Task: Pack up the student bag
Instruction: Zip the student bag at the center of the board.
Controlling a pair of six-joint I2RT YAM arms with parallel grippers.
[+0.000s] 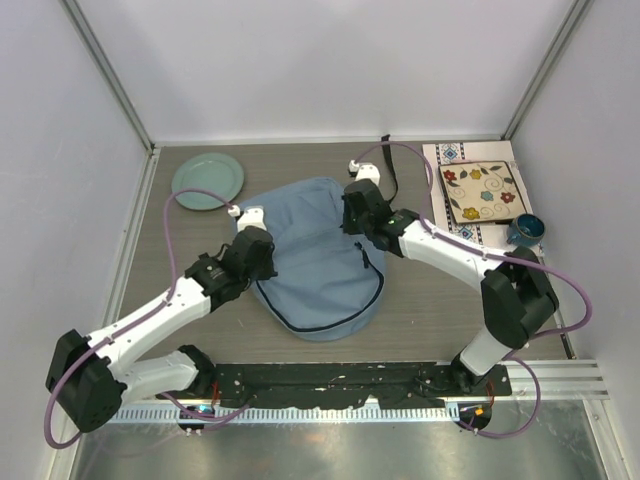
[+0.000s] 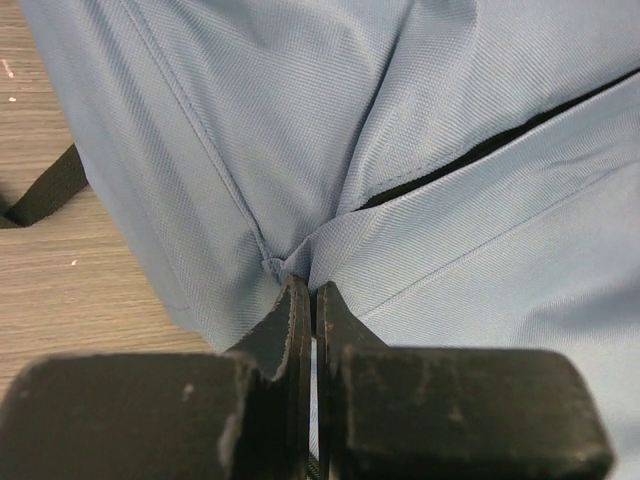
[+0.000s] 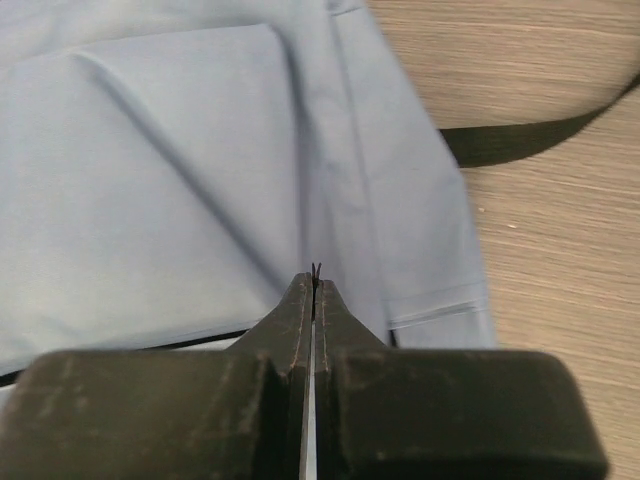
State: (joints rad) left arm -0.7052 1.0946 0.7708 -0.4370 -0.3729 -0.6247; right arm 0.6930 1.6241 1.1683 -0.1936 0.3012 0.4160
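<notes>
The student bag is a light blue-grey backpack lying flat in the middle of the table, with a dark zipper line along its right side. My left gripper is at the bag's left edge, shut on a pinched fold of the fabric. My right gripper is over the bag's upper right part, shut on a thin dark tab that just pokes out between the tips, probably the zipper pull. The bag fills the left wrist view and most of the right wrist view.
A green plate lies at the back left. A floral-covered book on a patterned mat and a blue cup are at the back right. A black strap trails from the bag's top and also shows in the right wrist view.
</notes>
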